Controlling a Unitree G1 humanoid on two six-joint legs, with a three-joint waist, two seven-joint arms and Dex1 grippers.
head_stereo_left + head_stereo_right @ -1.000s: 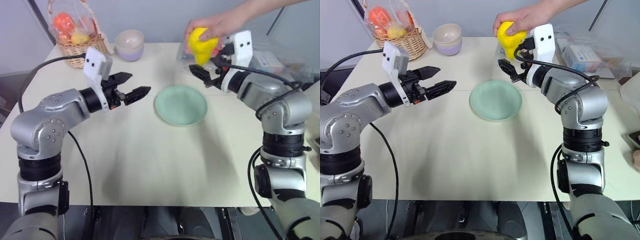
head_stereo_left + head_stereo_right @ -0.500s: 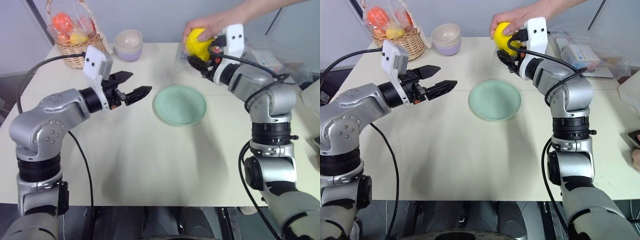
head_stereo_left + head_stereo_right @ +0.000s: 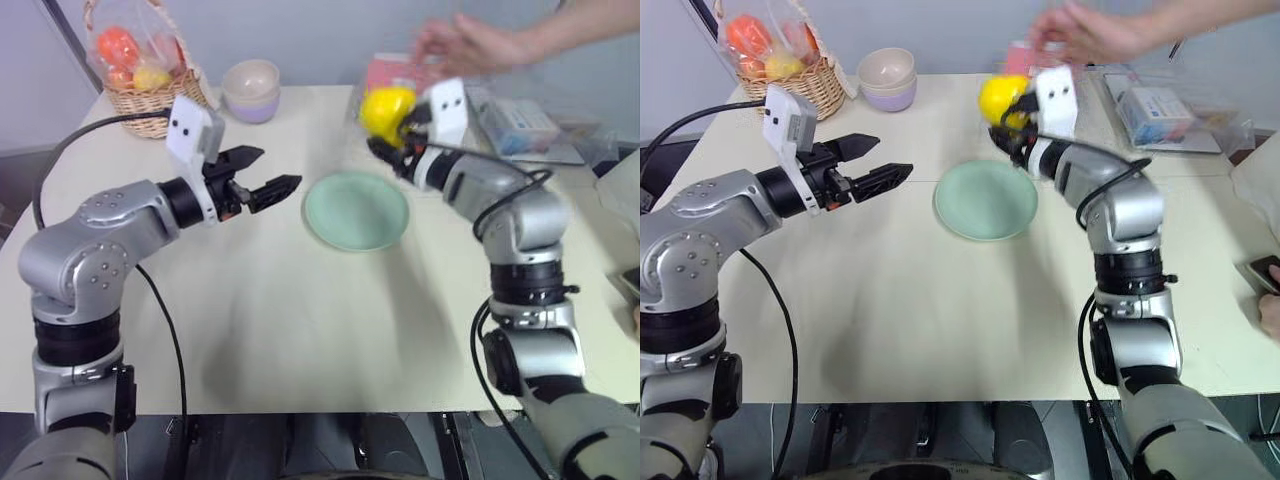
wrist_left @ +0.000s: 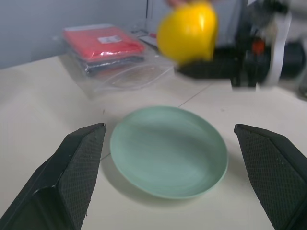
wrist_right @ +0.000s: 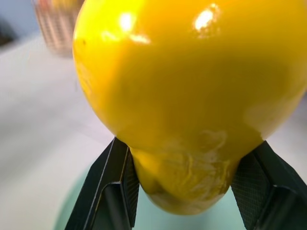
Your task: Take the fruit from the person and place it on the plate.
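My right gripper (image 3: 385, 135) is shut on the bright yellow fruit (image 3: 385, 108), holding it in the air just past the far right rim of the pale green plate (image 3: 356, 210). In the right wrist view the fruit (image 5: 192, 96) sits wedged between both black fingers (image 5: 112, 187). The person's hand (image 3: 470, 45) hovers open above and behind the fruit, apart from it. My left gripper (image 3: 270, 180) stands open left of the plate, level and pointing toward it. The left wrist view looks across the plate (image 4: 168, 151) at the fruit (image 4: 188, 31).
A wicker basket (image 3: 150, 75) of bagged fruits stands at the far left, with stacked bowls (image 3: 250, 90) beside it. A red packet in a clear bag (image 4: 108, 45) and clear boxes (image 3: 525, 125) lie on the table's far right side.
The person's hand has let go of the fruit and lifted away to the right. My right gripper has closed on the fruit and carried it down toward the plate. The left arm stayed still.
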